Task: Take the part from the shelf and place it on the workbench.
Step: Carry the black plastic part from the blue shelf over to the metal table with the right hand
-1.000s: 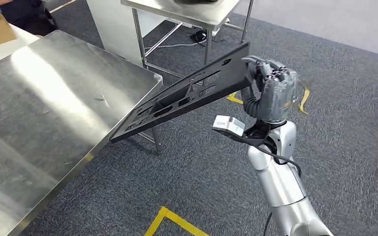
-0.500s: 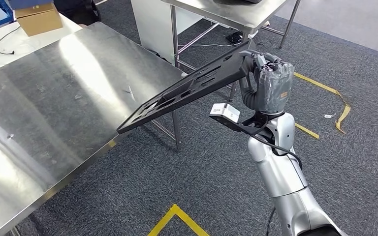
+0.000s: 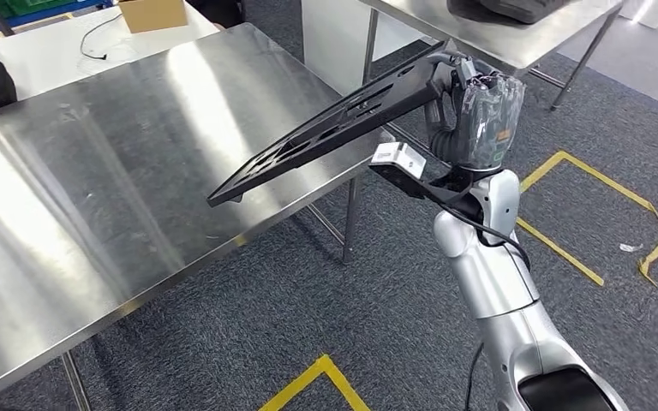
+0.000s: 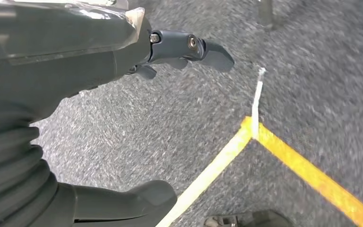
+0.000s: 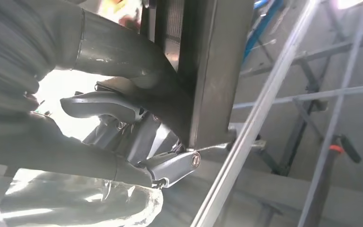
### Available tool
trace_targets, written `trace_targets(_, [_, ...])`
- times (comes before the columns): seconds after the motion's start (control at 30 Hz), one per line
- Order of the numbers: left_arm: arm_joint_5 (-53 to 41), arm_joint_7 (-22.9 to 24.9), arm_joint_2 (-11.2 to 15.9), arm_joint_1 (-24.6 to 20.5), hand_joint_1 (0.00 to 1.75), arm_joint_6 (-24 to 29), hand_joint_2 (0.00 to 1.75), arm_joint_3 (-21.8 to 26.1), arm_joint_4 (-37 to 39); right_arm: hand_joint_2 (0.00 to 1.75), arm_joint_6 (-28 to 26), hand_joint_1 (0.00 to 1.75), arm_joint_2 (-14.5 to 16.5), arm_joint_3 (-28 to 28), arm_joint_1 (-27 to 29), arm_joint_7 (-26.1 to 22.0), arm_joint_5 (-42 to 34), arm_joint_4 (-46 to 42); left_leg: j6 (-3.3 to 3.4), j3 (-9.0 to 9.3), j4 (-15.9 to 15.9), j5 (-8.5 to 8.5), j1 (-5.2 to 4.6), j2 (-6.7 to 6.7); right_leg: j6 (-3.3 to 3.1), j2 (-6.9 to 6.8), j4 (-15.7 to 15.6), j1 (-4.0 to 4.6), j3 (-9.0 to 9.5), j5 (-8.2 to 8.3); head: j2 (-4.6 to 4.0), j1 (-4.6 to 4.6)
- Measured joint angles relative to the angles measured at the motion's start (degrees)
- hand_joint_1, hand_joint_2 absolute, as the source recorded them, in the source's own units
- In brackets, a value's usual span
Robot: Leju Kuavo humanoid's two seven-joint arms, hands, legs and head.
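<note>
Holding the part by one end in my right hand, I read the pick-up from the shelf as done and the placing as the piece left. The part is a long flat black panel with slotted cut-outs. My fingers are wrapped round its near end, thumb on one face and fingers on the other, so the hand is clamped on it.

From the hand, the panel reaches out and slopes downward over the steel workbench. Its far tip hangs above the top, just inside the near edge, and looks clear of the metal, though I cannot tell how much gap is there. The end in my hand sits beyond the bench corner, over the carpet, higher than the far tip.

What remains, as I judge it: bring the hand in over the bench, lower until the panel lies flat on the steel, then release and draw back. The tilt means the far tip would likely touch first, so I would level it on the way down.

My left hand hangs over the grey carpet near yellow floor tape, fingers apart and carrying nothing.
</note>
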Motion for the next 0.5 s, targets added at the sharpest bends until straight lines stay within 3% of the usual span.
trace_targets(0.07, [0.0,0.13,-0.01,-0.36,0.0,-0.07,1.75,-0.09,-0.13,1.75,0.02,1.75,-0.33,0.17,-0.77,0.08,-0.45,0.59,0.47,0.07,-0.12,0.18,0.29,-1.56,-0.25,3.62,7.41,-0.24,-3.64,-3.01,0.0,0.01])
trace_targets(0.13, [-0.01,0.21,-0.08,-0.5,0.0,-0.09,1.75,-0.21,-0.17,1.75,0.02,1.75,-0.63,0.27,-1.02,0.26,-0.7,1.26,0.53,0.04,-0.1,0.2,0.34,-3.38,-0.07,4.66,14.21,-0.35,-7.34,-4.87,0.0,0.02])
trace_targets(0.17, [-0.01,0.25,-0.1,-0.48,0.0,-0.09,1.75,-0.24,-0.17,1.75,0.01,1.75,-0.71,0.32,-1.14,0.35,-0.76,1.56,0.52,0.05,-0.07,0.21,0.38,-4.29,0.32,4.76,14.64,-0.46,-7.9,-4.45,0.0,0.02])
trace_targets(0.2, [0.0,0.28,-0.11,-0.46,0.0,-0.09,1.75,-0.25,-0.17,1.75,-0.02,1.75,-0.74,0.37,-1.38,0.4,-0.81,1.83,0.47,0.07,0.0,0.21,0.44,-5.16,0.87,4.9,12.67,-0.63,-7.34,-3.1,0.0,0.01])
trace_targets(0.27, [0.03,0.31,-0.11,-0.46,0.0,-0.09,1.75,-0.27,-0.17,1.75,-0.08,1.75,-0.79,0.46,-2.13,0.44,-0.92,2.25,0.12,0.0,0.3,0.15,0.56,-6.78,2.05,6.49,4.31,-1.23,-3.97,0.65,0.0,0.02])
trace_targets(0.3, [0.04,0.32,-0.11,-0.48,0.0,-0.09,1.75,-0.28,-0.17,1.75,-0.1,1.75,-0.81,0.48,-2.48,0.45,-1.01,2.42,-0.2,-0.18,0.49,0.1,0.55,-7.52,2.18,7.42,0.87,-1.48,-2.42,1.99,0.0,0.02])
trace_targets(0.37, [0.09,0.35,-0.07,-0.42,0.0,-0.08,1.75,-0.3,-0.17,1.75,-0.12,1.75,-0.87,0.51,-2.9,0.4,-1.14,2.8,-1.01,-0.63,0.6,0.2,0.55,-8.73,1.65,8.32,-1.94,-1.5,-1.11,2.94,0.0,0.01])
trace_targets(0.43, [0.14,0.39,0.07,-0.21,0.0,-0.07,1.75,-0.31,-0.17,1.75,-0.13,1.75,-0.78,0.59,-3.24,0.2,-1.14,3.19,-1.69,-0.96,0.43,0.4,0.64,-9.1,0.73,7.21,-2.04,-1.45,-0.97,3.18,0.0,-0.03])
trace_targets(0.5, [0.17,0.41,0.19,-0.11,0.0,-0.03,1.75,-0.34,-0.17,1.75,-0.17,1.75,-0.61,0.76,-3.66,-0.07,-1.01,3.51,-2.18,-1.93,2.05,-0.67,0.4,-6.03,-0.19,6.1,-2.28,-1.66,-0.77,3.32,0.0,-0.19])
